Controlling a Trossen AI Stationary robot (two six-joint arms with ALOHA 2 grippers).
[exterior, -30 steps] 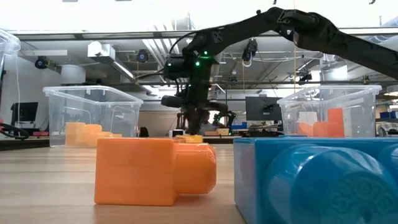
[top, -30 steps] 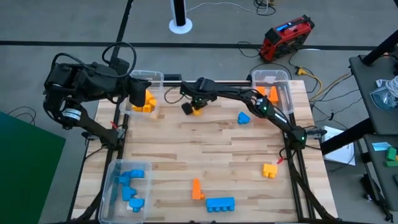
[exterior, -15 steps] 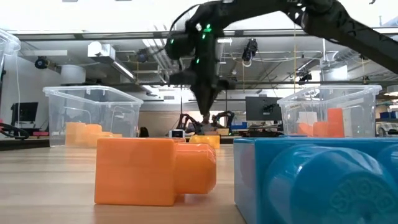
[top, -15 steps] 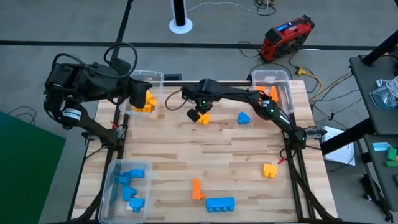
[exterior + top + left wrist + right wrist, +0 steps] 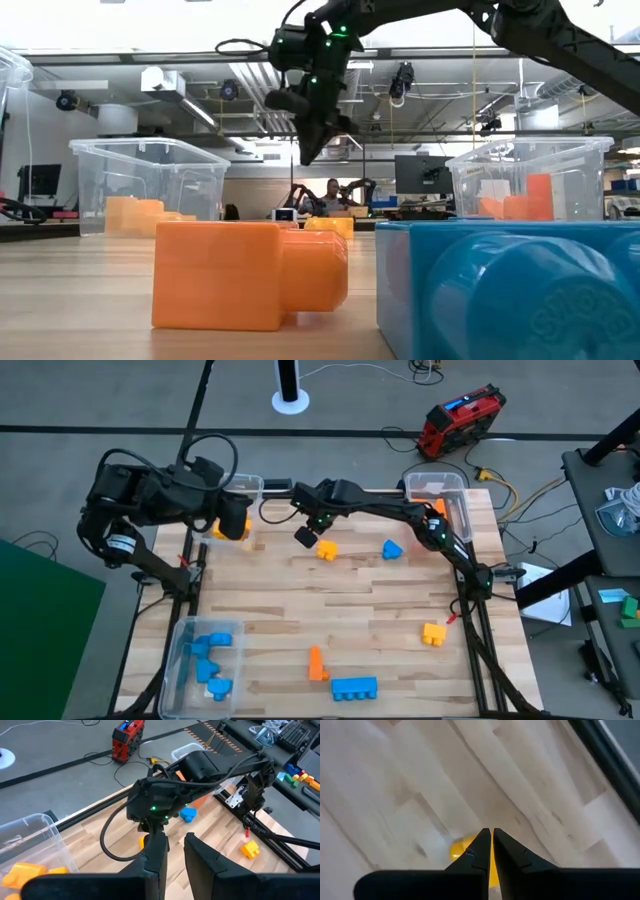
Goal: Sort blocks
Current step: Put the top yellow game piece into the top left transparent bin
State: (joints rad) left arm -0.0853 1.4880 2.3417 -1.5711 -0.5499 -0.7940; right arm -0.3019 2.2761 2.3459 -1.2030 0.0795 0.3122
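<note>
A small yellow block lies on the wooden table near its far edge, also visible under my fingers in the right wrist view. My right gripper hangs above the table just left of it, fingers shut and pointing down, holding nothing. My left gripper hovers by the far-left bin, which holds yellow blocks; its fingers are open and empty. Loose on the table are a blue block, an orange block, another yellow one and a long blue one.
A clear bin with blue blocks stands at the near left corner. A clear bin with orange blocks stands at the far right corner. The middle of the table is bare wood. A red device lies on the floor beyond.
My right gripper has risen from table height beside the yellow block and moved slightly toward the table's right edge. The yellow block lies a little farther right and nearer than before, resting on the table. My left gripper has shifted a little toward the right.
</note>
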